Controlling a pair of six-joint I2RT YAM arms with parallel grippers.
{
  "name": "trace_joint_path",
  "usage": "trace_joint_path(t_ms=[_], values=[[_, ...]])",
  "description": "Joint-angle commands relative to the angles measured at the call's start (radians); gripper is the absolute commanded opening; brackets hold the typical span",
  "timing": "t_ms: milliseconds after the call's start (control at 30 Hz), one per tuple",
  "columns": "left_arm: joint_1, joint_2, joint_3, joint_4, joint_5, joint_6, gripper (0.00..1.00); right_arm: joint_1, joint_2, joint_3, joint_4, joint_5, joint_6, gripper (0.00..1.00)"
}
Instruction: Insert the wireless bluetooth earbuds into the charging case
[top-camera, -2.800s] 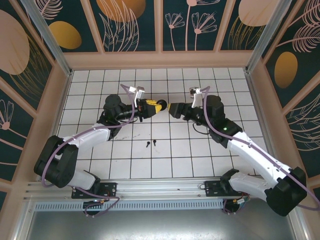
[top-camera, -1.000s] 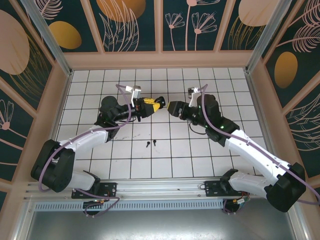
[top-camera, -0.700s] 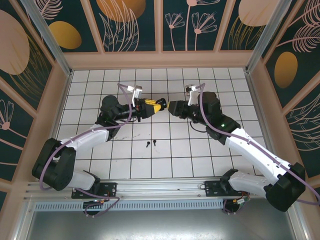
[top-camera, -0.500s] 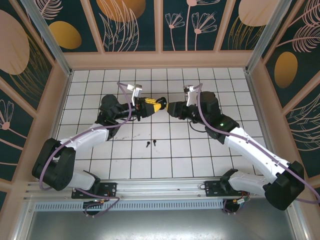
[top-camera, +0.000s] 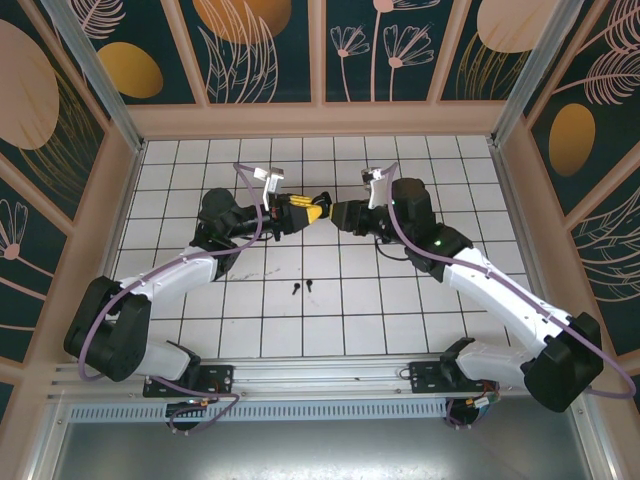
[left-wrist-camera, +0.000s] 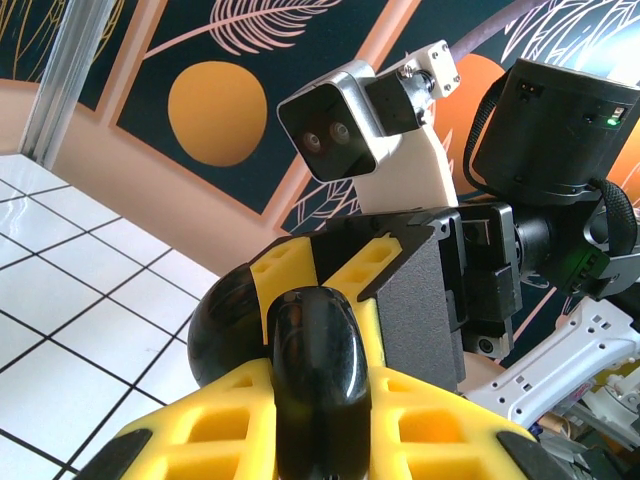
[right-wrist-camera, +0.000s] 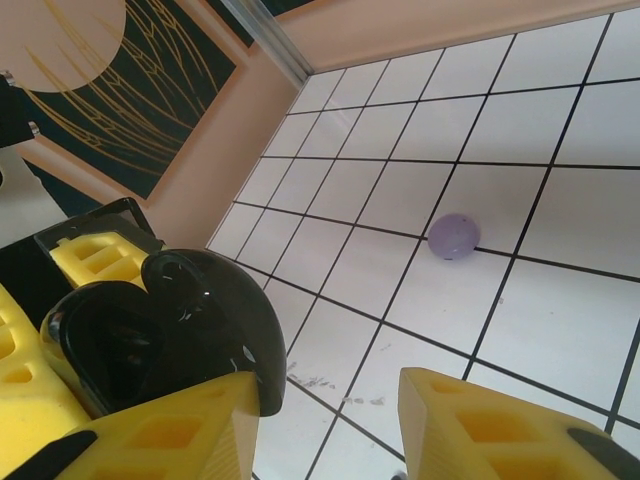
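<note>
Two black earbuds (top-camera: 302, 288) lie side by side on the surface (top-camera: 340, 325), nearest the arm bases. Beyond them, the left tool (top-camera: 320, 210) is clamped on the glossy black charging case (left-wrist-camera: 310, 370), held off the surface. The right tool (right-wrist-camera: 330, 392) faces it, fingers apart, one just beside the case. Farther off lies a round lilac object (right-wrist-camera: 452, 237).

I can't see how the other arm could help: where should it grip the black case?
Probably the free rounded end of the case, which sticks out past the left gripper. The right gripper could come in level from the opposite side, jaws across its narrow thickness, since the other end is clamped.
</note>
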Motion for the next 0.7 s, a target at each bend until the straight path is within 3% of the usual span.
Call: trace_joint_path(t_ms=[0, 367, 667], values=[[-0.005, 0.003, 0.015, 0.051, 0.038, -0.013, 0.00, -0.005, 0.009, 0.042, 0.028, -0.023, -0.017, 0.40], [-0.011, 0.021, 0.042, 0.068, 0.145, -0.046, 0.00, -0.087, -0.050, -0.014, 0.095, -0.203, -0.029, 0.34], [-0.016, 0.024, 0.054, 0.088, 0.149, -0.067, 0.00, -0.102, -0.032, -0.016, 0.086, -0.270, -0.029, 0.33]])
